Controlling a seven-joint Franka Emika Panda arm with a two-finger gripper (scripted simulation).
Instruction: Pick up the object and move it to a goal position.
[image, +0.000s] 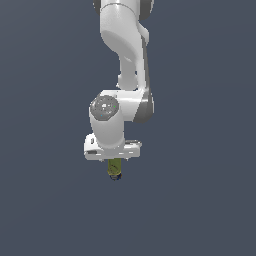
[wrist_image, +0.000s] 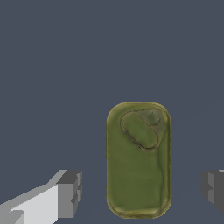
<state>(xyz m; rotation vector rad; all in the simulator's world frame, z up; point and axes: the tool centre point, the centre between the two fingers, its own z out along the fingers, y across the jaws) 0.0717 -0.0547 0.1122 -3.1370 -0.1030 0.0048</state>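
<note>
The object (wrist_image: 139, 162) is a small olive-yellow rectangular tin with rounded corners, and it lies on the dark grey floor. In the exterior view it (image: 115, 168) shows just below the white hand (image: 112, 149), with a dark cap at its lower end. My gripper (wrist_image: 141, 191) is open and straddles the object. One grey fingertip (wrist_image: 70, 192) and the other fingertip (wrist_image: 213, 188) stand on either side of it, each with a clear gap. Neither pad touches the object. In the exterior view the fingers are hidden behind the hand.
The flat dark grey floor (image: 200, 200) surrounds the arm on all sides. The white arm (image: 125, 40) rises from the hand toward the top of the exterior view. No other objects show.
</note>
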